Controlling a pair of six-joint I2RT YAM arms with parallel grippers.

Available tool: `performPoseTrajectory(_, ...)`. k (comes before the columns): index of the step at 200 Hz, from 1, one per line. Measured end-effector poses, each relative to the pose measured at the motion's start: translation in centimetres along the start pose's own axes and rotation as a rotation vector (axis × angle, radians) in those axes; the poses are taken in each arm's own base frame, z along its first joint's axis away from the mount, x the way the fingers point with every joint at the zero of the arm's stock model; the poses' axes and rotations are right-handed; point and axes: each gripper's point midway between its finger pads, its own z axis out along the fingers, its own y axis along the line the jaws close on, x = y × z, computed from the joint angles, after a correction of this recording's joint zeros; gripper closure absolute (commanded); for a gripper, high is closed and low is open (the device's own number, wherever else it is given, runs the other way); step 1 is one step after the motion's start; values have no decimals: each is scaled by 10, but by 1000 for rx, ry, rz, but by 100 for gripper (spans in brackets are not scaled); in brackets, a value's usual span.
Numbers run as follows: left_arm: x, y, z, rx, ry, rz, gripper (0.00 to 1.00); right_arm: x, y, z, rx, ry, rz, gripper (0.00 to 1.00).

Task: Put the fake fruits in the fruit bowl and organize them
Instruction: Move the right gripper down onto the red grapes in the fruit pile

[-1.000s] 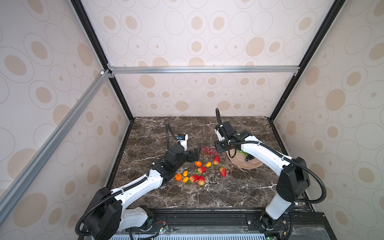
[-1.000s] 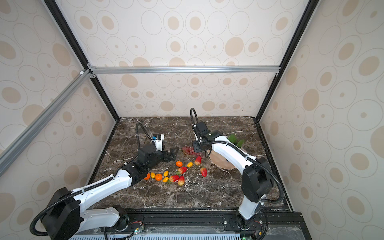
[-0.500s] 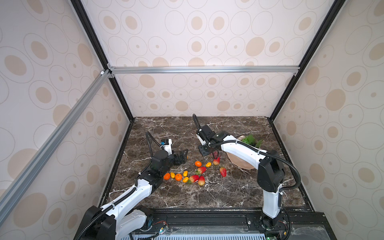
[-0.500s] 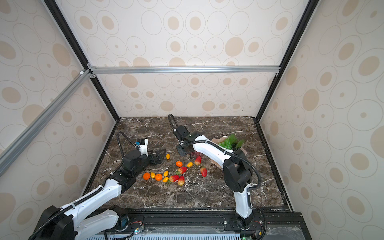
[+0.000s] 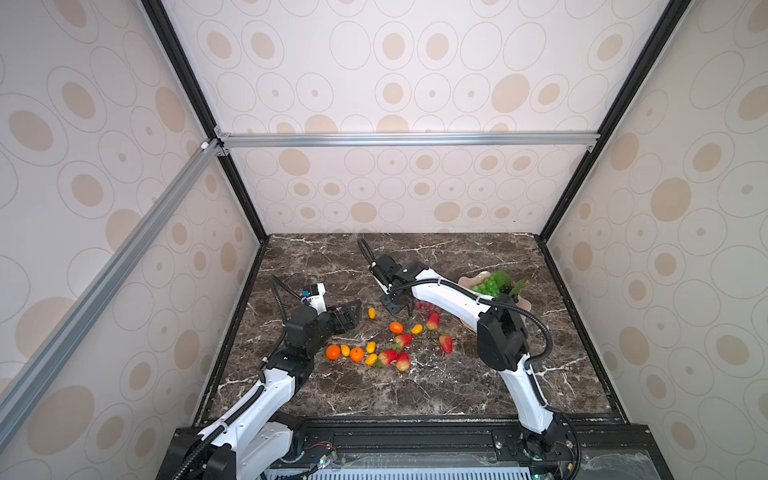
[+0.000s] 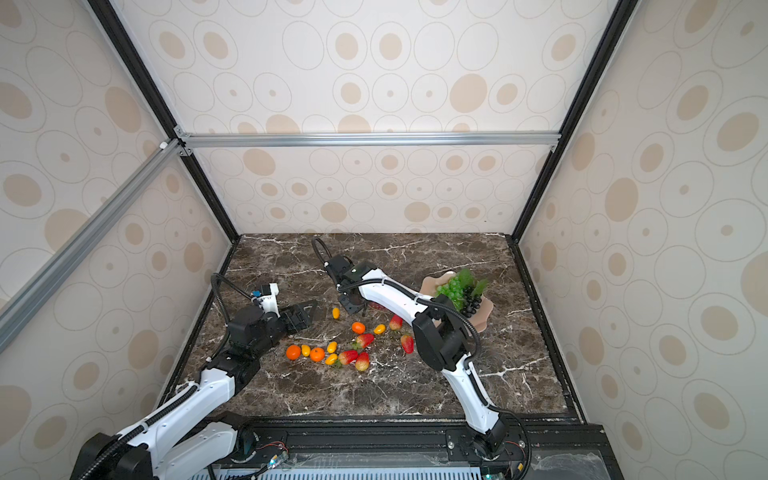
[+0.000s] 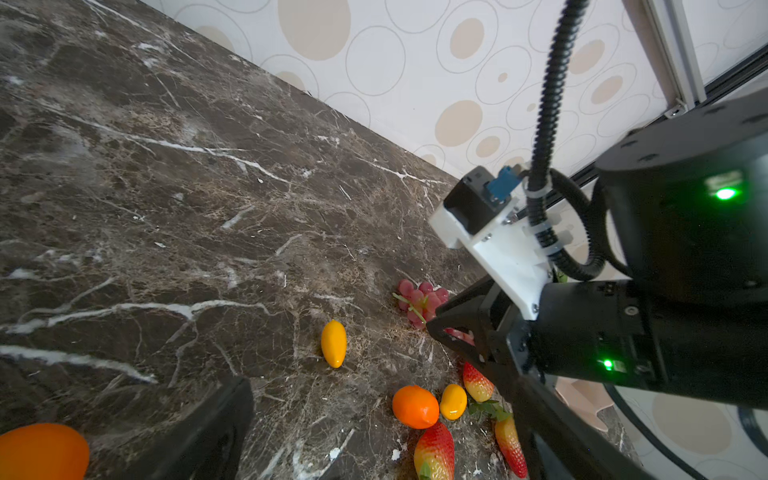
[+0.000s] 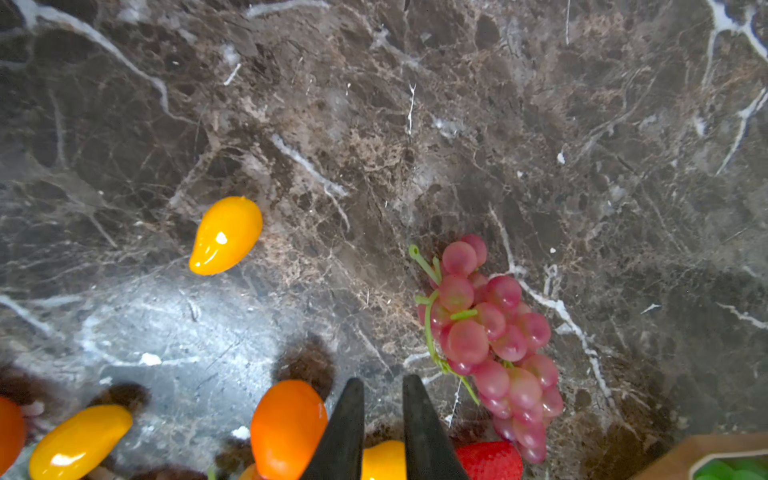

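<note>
The pale pink fruit bowl (image 5: 468, 283) (image 6: 432, 283) stands at the right and holds a green grape bunch (image 5: 490, 285) and a dark grape bunch (image 5: 509, 291). A red grape bunch (image 8: 494, 345) (image 5: 426, 306) lies on the marble beside my right gripper (image 8: 383, 384) (image 5: 401, 305). That gripper hovers just left of the bunch, its fingertips a narrow gap apart with nothing between them. My left gripper (image 7: 374, 436) (image 5: 349, 316) is wide open and empty, left of a lone yellow oval fruit (image 5: 372, 313) (image 7: 333, 343). Oranges (image 5: 356, 354), strawberries (image 5: 446, 343) and more yellow ovals lie scattered in front.
The right arm's white forearm (image 5: 449, 297) crosses in front of the bowl, hiding its near-left rim. Patterned walls close in the marble table (image 5: 415, 395) on three sides. A black rail (image 5: 415, 432) runs along the front edge.
My right gripper has swung left, away from the bowl, to the left side of the red grapes. My left arm has drawn back leftward, still open.
</note>
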Motion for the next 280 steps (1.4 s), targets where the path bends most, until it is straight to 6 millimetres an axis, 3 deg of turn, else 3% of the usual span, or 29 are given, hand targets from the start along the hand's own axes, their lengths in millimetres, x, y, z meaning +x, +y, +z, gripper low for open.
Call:
performPoseTrajectory(44,-1,7,-4,-5,-14,-28,2,-6,1,16,44,32,-45,73)
performPoseTrajectory(113,-2,9,-4,-4,-20,-48,2,-17,-3,24,98,36,-83,68)
performPoseTrajectory(197,-3,7,-4,10,-25,-49,2,-21,-4,42,132,51,-126,68)
performPoseTrajectory(280,2,11,0,3,-1,-55,2,-11,-9,52,174,99,-167,72)
